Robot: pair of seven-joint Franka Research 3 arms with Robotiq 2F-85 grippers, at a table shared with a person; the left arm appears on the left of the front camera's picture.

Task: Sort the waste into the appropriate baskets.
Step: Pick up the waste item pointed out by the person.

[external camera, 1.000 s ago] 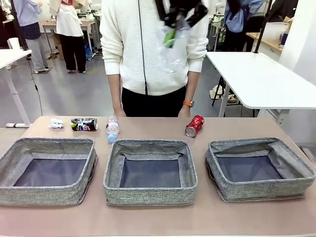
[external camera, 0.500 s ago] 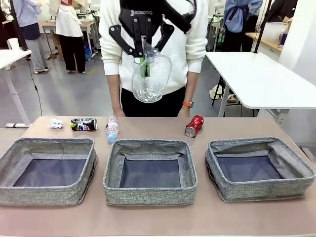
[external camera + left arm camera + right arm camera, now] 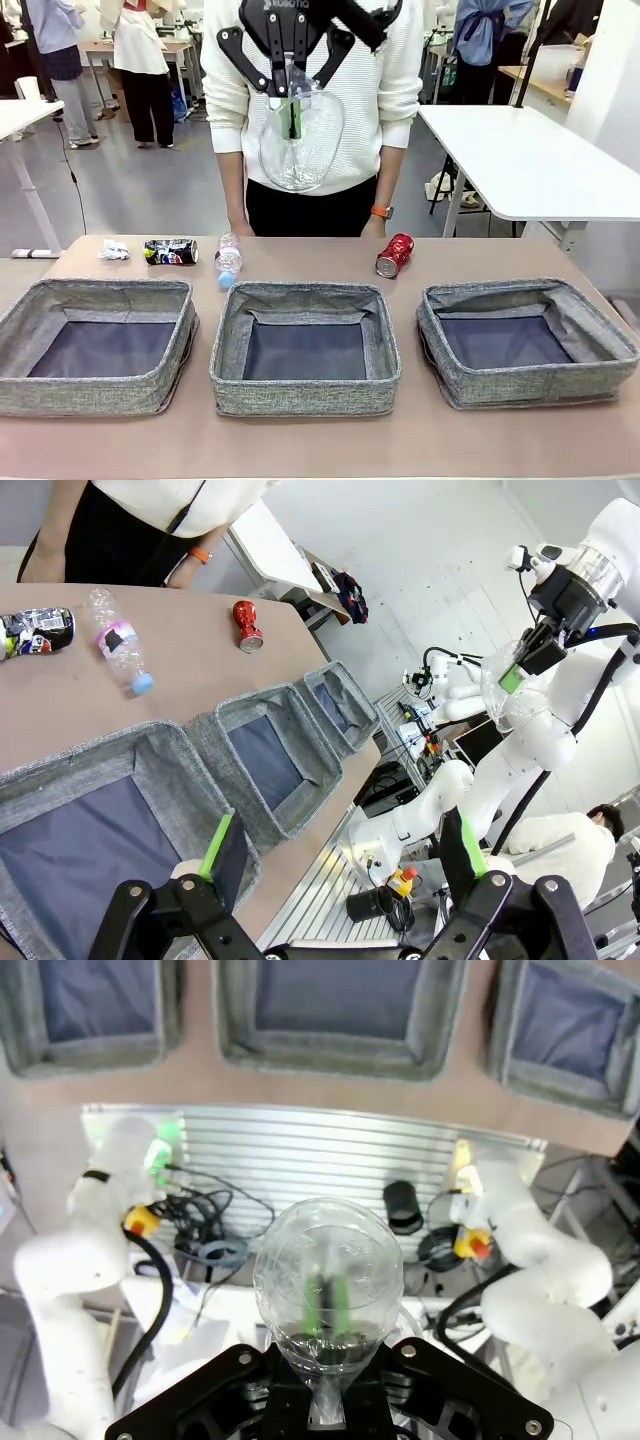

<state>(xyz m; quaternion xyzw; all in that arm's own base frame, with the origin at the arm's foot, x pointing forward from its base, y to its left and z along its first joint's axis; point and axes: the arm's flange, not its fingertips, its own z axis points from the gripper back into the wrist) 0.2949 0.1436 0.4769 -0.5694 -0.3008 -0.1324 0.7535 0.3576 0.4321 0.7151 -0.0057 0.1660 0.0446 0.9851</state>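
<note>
The right gripper (image 3: 291,108), at the top centre of the front view, was clamped on the plastic cup (image 3: 300,150), pinching its narrow upper end, with a green pad showing through the clear wall. The cup hung below the fingers, high above the table (image 3: 300,440) and in front of the person's white sweater (image 3: 395,90). In the right wrist view the same cup (image 3: 330,1280) rose from the closed fingers at the bottom centre, and 3 baskets lay along the top edge of the frame. The left gripper (image 3: 340,845), at the bottom of the left wrist view, had its jaws spread wide with nothing between them. A basket lay beneath it at the lower left of that frame, and the other arm with the cup showed at the upper right. On the table in the front view, the left basket (image 3: 100,290), middle basket (image 3: 305,293) and right basket (image 3: 520,290) sat in 1 row across the lower half, all 3 showing only dark lining inside. Behind them, from left to right, lay the paper wad (image 3: 114,250), the dark blue can (image 3: 170,251), the bottle (image 3: 228,260) with its blue cap toward the middle basket, and the red can (image 3: 394,255).
</note>
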